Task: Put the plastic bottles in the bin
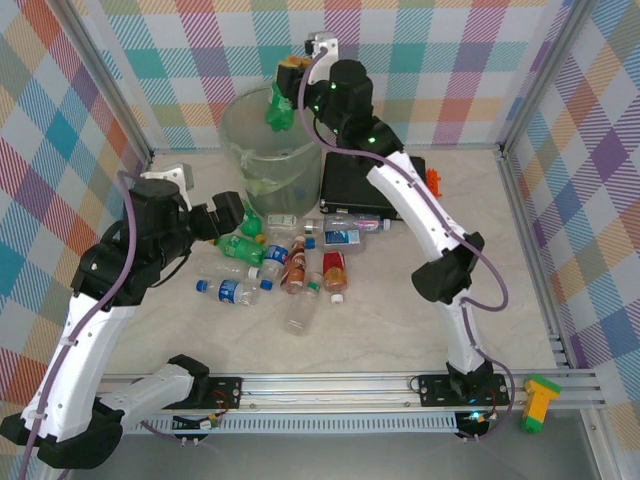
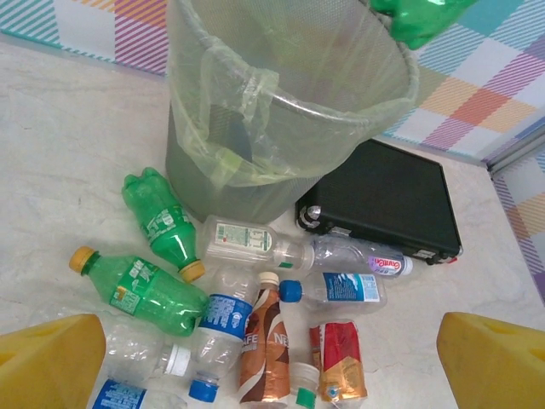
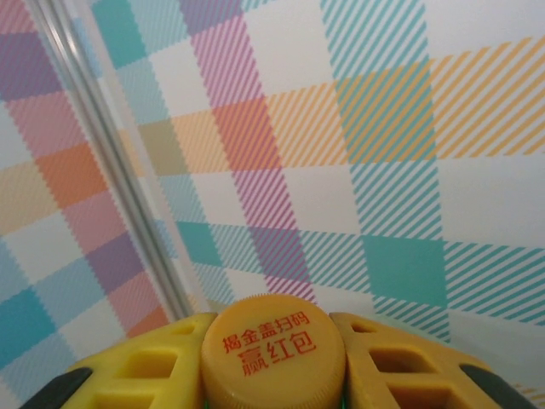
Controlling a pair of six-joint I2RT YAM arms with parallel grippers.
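Jaws of the right gripper (image 1: 291, 68) are closed on the neck of a green bottle (image 1: 280, 108), which hangs above the right side of the bin's rim. Jaws of the left gripper (image 2: 272, 366) are spread wide and hold nothing. On the table (image 1: 400, 330), the bin (image 1: 262, 170) stands far centre. A flat black case (image 1: 352, 185) lies just right of it. Other plastic bottles (image 1: 290, 268) lie scattered near the bin's base. An orange cap (image 3: 272, 345) tops the held bottle.
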